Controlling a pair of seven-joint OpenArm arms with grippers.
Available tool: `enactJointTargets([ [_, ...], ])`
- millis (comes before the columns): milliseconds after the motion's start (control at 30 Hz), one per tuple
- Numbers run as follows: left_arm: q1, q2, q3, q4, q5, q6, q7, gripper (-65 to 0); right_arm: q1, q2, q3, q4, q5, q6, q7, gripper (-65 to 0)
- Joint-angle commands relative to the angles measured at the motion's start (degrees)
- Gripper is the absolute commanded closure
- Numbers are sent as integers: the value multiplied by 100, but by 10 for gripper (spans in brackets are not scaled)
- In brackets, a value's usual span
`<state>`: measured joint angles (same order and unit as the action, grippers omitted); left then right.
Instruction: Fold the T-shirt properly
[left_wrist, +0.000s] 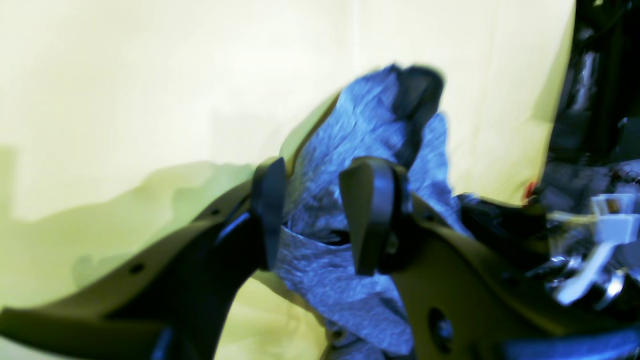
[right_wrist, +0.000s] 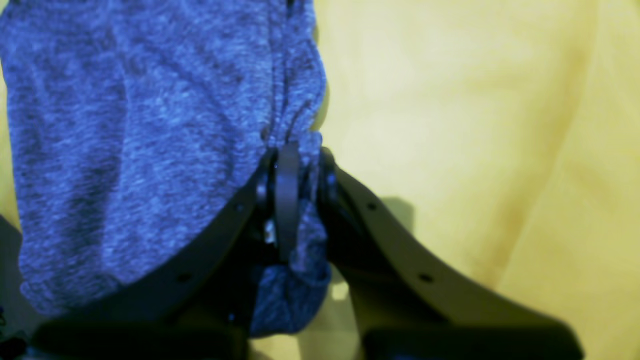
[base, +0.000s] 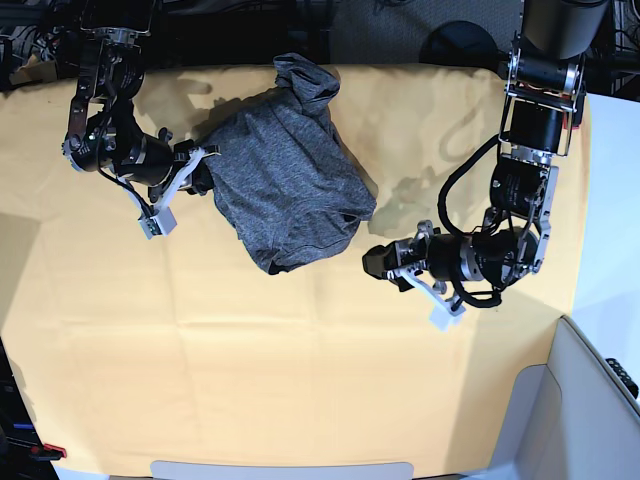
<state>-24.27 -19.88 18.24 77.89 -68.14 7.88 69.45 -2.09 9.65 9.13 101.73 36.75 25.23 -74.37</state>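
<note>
T-shirt (base: 285, 180): dark-grey heathered knit, lying bunched in a rumpled heap on the yellow cloth (base: 300, 380), toward the far side between the two arms; not yet flat.

Right gripper (right_wrist: 295, 200): clamping a gathered edge of the fabric, jaws pressed together on it.

Left gripper (left_wrist: 312, 215): jaws standing apart; fabric is showing between and beyond them, nothing pinched.

Risks, as judged: the one-sided hold is likely dragging the heap rather than spreading it; thin knit may be slipping from the pinch; layers may be folding under unseen.

Views: the base view is showing the left gripper just beside the heap's near edge; the right wrist view alone is showing the pinch itself; the left wrist view is blurring.
</note>
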Motion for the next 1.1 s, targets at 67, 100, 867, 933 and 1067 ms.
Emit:
enactJointTargets([
  [67, 260, -38, -659, 383, -171, 43, 391, -227, 90, 165, 24, 108, 74, 4, 101, -10],
  [100, 383, -38, -826, 497, -171, 43, 453, -227, 108, 173, 24, 108, 74, 4, 101, -10],
  [867, 2036, 340, -1239, 1297, -127, -1, 444, -228, 125, 121, -11, 117, -1104, -5, 109, -11],
  [933, 2018, 348, -958, 1191, -127, -1, 418, -228, 116, 112, -11, 117, -1104, -5, 109, -11],
  [1067, 1834, 357, -378, 928, -127, -1, 110, -228, 116, 112, -11, 117, -1104, -5, 109, -11],
])
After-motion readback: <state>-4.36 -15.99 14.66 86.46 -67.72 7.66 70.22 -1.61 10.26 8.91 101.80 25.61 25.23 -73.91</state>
